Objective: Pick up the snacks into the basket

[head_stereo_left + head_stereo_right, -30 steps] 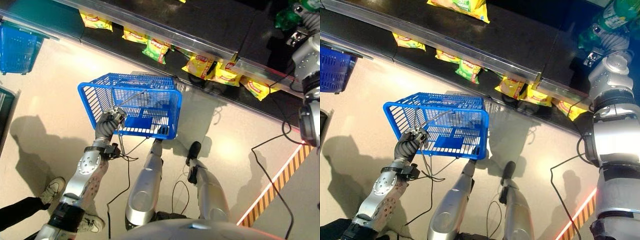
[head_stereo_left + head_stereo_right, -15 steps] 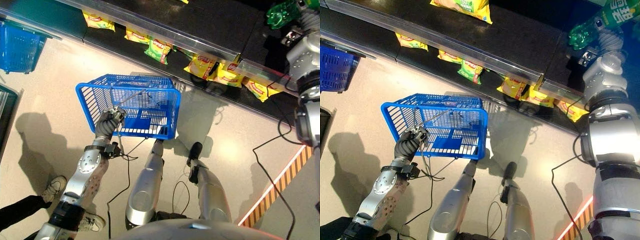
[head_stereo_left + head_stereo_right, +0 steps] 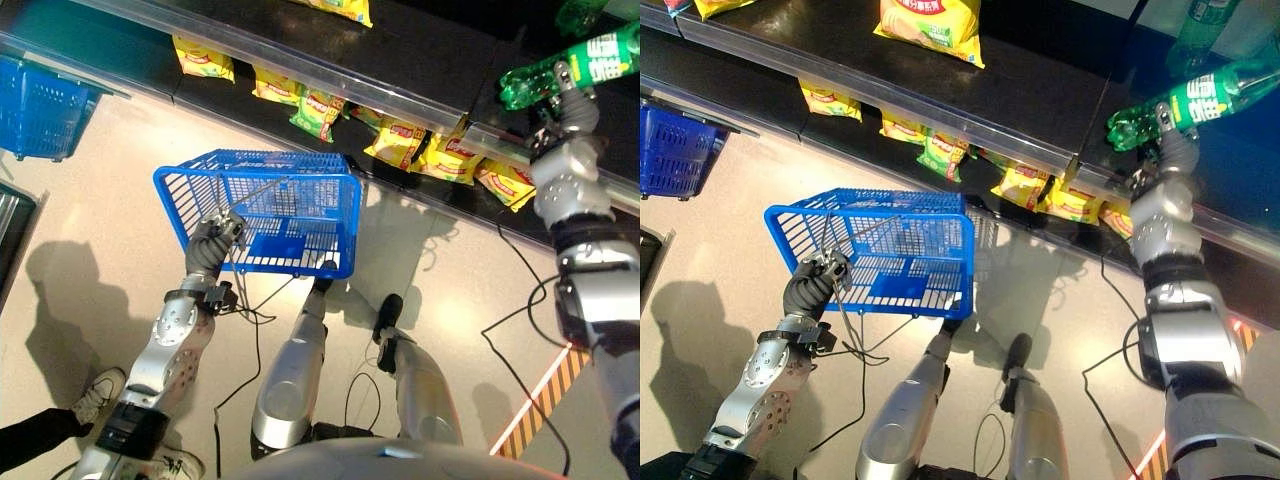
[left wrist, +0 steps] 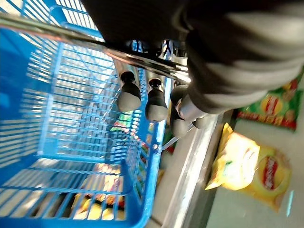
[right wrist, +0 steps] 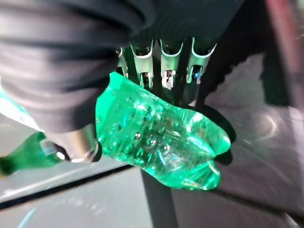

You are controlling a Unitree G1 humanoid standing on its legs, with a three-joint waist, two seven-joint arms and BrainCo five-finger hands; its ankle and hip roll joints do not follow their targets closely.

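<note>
The right hand (image 3: pixel 1168 135) is raised beside the shelf (image 3: pixel 1040 95), its fingers (image 5: pixel 164 66) and thumb curled round a green bottle (image 3: pixel 1185 98), which is held lying nearly level and clear of the shelf edge. In the right wrist view the bottle's dimpled base (image 5: pixel 161 137) is seen pressed against the fingers, a detail the eye views are too far off to give. The left hand (image 3: pixel 207 247) is clenched round the wire handle (image 4: pixel 95 45) of the blue basket (image 3: pixel 262 215), which hangs above the floor (image 3: pixel 90 200) in front of the robot.

The step in hand is judged to be the carry: an item has been lifted off the shelf and is not yet in the basket. The next move would call for the right arm to be swung across and lowered over the open top of the basket, well apart from it at present, before the fingers are loosened; the basket should be kept level meanwhile.

The snacks (image 3: pixel 420 150), yellow and green packets, are seen lying along the lower shelf in the eye views, with a few more (image 3: pixel 930 22) on the shelf above. A second blue basket (image 3: pixel 40 95) by the shelf and a person's shoe (image 3: pixel 98 392) are caught by the left eye view. The basket's inside is shown close by the left wrist view; nothing lies in it, though packets show through the mesh.
</note>
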